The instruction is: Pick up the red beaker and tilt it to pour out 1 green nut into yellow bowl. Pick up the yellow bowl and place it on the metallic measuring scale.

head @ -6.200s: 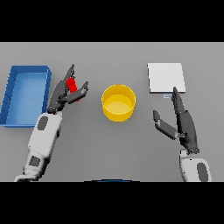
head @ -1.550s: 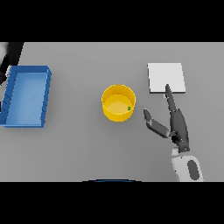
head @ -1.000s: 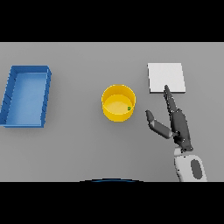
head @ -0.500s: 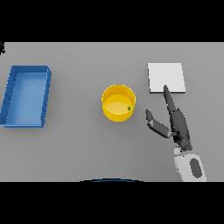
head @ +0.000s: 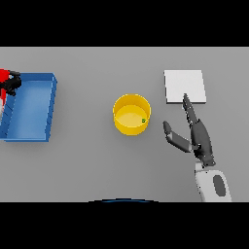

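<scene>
Right hand [head: 200, 138] open, fingers straight, thumb splayed, holding nothing. Bowl [head: 131, 114] just left of it, green nut [head: 143, 120] inside. Scale [head: 184, 86] just beyond its fingertips. Left hand [head: 10, 82] at far left edge grips the beaker [head: 4, 76] over the blue tray [head: 30, 107].

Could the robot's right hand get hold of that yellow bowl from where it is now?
Probably yes. The right hand is open just right of the yellow bowl, thumb toward it, with only bare table between them and nothing blocking the way.
</scene>
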Controlling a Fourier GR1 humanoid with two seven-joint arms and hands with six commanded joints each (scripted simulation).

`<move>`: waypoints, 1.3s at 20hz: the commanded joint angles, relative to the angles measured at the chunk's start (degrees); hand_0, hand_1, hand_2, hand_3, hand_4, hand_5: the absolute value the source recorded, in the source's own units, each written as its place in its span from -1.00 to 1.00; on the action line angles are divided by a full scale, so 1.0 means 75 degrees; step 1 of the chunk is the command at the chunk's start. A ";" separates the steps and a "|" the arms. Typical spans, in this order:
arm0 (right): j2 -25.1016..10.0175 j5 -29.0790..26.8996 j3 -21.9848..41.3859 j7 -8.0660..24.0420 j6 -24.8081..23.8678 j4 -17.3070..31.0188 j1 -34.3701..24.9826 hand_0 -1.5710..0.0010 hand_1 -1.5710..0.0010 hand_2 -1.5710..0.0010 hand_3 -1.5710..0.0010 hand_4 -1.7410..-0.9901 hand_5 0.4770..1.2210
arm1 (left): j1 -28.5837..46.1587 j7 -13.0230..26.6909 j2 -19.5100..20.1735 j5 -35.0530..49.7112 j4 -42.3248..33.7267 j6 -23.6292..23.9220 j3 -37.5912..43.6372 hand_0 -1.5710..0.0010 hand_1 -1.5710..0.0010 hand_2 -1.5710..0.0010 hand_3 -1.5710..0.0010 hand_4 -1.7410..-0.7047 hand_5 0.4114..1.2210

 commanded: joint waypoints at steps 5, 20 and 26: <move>0.0067 0.0127 0.0096 0.0028 -0.0101 -0.0123 0.0059 1.00 1.00 1.00 1.00 0.54 -0.48 | 0.0869 -0.0267 0.0968 0.0493 -0.1943 -0.1102 -0.0341 -0.28 -0.12 -0.07 0.10 0.56 -0.30; -0.0292 0.0860 0.0474 0.0310 0.0026 -0.0167 -0.0110 1.00 1.00 1.00 1.00 0.62 -0.39 | 0.0732 -0.0811 0.0867 -0.0121 -0.1752 -0.0795 -0.0570 0.96 0.96 0.96 0.97 0.99 -0.34; -0.1700 0.2589 0.1550 0.0829 0.1216 0.0193 -0.1580 1.00 1.00 1.00 1.00 0.40 -0.39 | 0.0842 -0.0979 0.0885 0.0025 -0.1876 -0.0740 -0.0462 0.99 0.99 0.99 0.99 0.97 -0.37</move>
